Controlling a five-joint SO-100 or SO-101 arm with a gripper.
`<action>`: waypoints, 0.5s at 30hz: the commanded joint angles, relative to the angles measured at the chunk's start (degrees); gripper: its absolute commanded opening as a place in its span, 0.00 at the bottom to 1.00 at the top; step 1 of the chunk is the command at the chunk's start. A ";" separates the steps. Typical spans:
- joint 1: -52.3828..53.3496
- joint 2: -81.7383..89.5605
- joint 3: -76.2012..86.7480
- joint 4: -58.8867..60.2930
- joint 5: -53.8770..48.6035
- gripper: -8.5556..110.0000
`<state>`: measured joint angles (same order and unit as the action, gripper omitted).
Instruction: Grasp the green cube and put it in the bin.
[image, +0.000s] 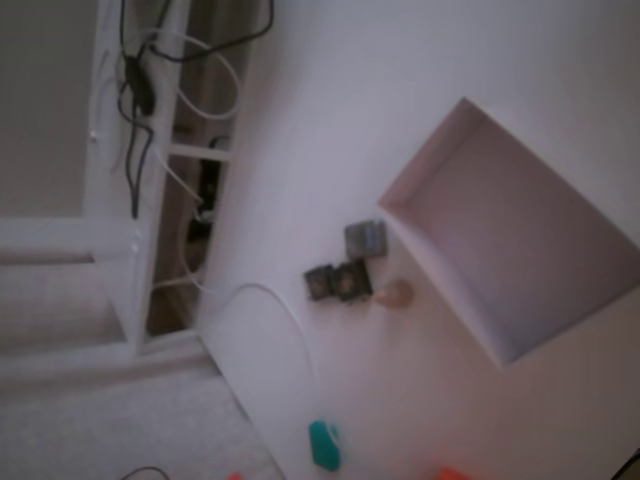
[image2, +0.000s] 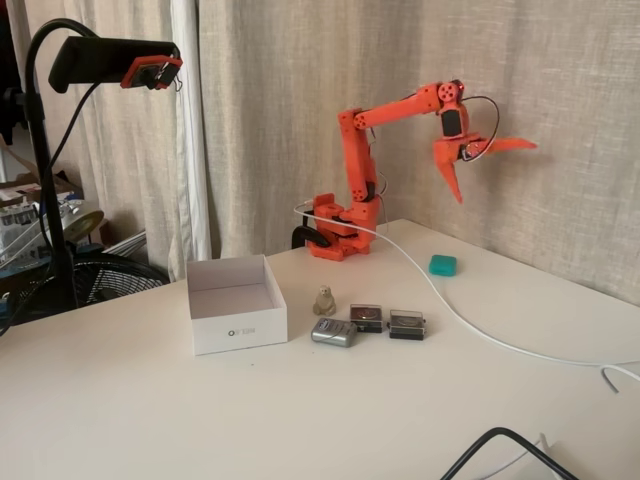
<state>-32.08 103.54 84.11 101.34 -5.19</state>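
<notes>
The green cube, small, teal and slightly oblong, lies on the white surface well right of the bin. Beige curtains hang behind. The claw hangs released, empty, above the cube.

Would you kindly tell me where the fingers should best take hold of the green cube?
Probably from straight above, closing on two opposite side faces of the green cube. It lies flat and alone on the table, with the white cable beside it but apart.

You have one small teal-green cube, one white square box, three dark grey square pieces, one beige figurine.
</notes>
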 joint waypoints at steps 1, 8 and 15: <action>-0.44 -0.53 2.64 0.44 0.35 0.78; -0.79 -4.57 3.25 2.02 0.35 0.60; 0.79 -5.01 10.11 1.14 0.35 0.59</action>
<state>-32.52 98.00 92.11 102.66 -5.19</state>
